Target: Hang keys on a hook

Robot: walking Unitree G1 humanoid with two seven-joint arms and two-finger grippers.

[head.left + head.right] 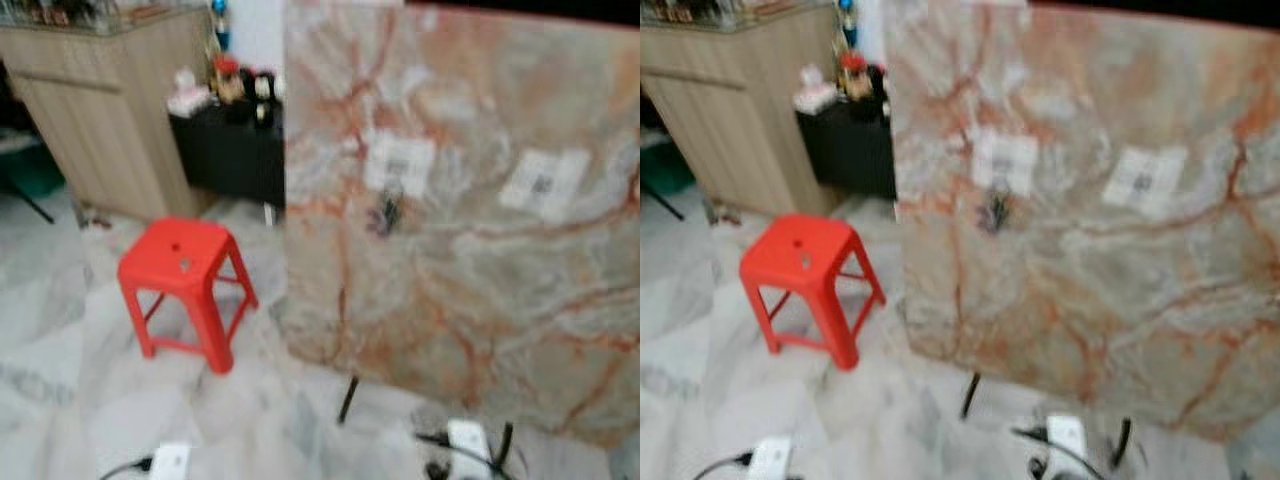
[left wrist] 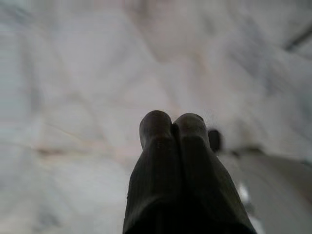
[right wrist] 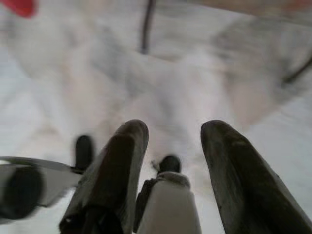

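A tall marble-patterned board (image 1: pixel 460 230) stands ahead on thin black legs. A dark bunch, seemingly keys (image 1: pixel 388 212), hangs on its face just under a white label (image 1: pixel 400 163); blur hides the hook. A second white label (image 1: pixel 545 182) is stuck further right. In the left wrist view my left gripper (image 2: pixel 172 122) is shut, its two black fingers pressed together with nothing between them, pointing at the pale floor. My right gripper (image 3: pixel 174 132) stands open over the floor, fingers apart and holding nothing.
A red plastic stool (image 1: pixel 185 282) stands on the marble floor left of the board. Behind it are a wooden cabinet (image 1: pixel 110 110) and a low black table (image 1: pixel 235 150) with small items. White parts of my own arms, with cables, show above the floor.
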